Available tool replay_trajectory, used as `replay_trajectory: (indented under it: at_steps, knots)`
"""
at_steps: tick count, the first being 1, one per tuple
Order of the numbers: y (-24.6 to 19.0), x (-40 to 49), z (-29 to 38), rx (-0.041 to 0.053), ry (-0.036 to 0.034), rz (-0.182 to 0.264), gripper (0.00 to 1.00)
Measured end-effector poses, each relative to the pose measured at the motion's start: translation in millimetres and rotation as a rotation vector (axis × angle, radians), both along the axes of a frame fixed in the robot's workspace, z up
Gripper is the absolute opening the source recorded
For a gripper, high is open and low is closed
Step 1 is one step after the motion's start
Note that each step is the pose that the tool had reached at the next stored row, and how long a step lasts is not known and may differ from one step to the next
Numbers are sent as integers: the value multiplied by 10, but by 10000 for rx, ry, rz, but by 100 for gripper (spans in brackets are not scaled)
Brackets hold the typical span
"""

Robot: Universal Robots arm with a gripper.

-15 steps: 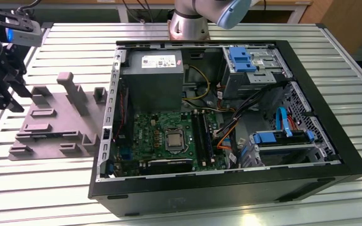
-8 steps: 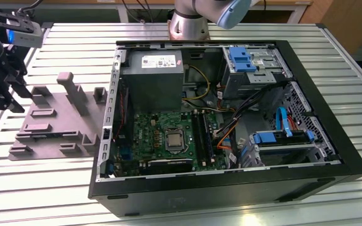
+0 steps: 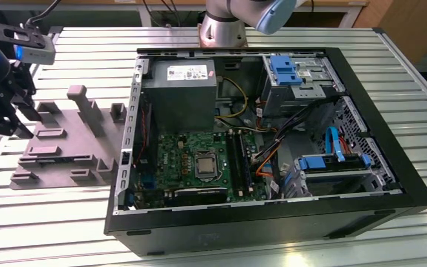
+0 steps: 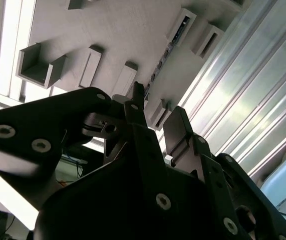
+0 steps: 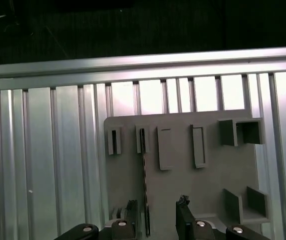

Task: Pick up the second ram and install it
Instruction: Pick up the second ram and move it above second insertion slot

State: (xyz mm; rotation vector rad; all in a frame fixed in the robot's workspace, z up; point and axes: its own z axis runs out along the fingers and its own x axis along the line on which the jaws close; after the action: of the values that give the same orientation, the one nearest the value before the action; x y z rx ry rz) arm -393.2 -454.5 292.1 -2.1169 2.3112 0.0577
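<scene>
second ram point(image 5: 145, 190) stands edgewise in the grey fixture point(image 5: 208, 185), seemingly between the open, empty jaws.

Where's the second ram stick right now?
The second ram stands on edge in the grey fixture plate at the exterior view's left, beside the computer case, close to the open end effector.

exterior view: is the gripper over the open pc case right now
No, the gripper hangs by the grey fixture plate at the exterior view's left, apart from the pc case.
</scene>
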Motion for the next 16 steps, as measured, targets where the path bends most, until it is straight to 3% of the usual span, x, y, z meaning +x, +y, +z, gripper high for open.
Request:
replay_trajectory:
  at_steps: [5,11,16]
  knots:
    - [-10,-4,-88,1,-1,8,43]
    - [-12,-15,-102,1,-1,21,43]
    - [-16,-45,-150,1,-1,471,43]
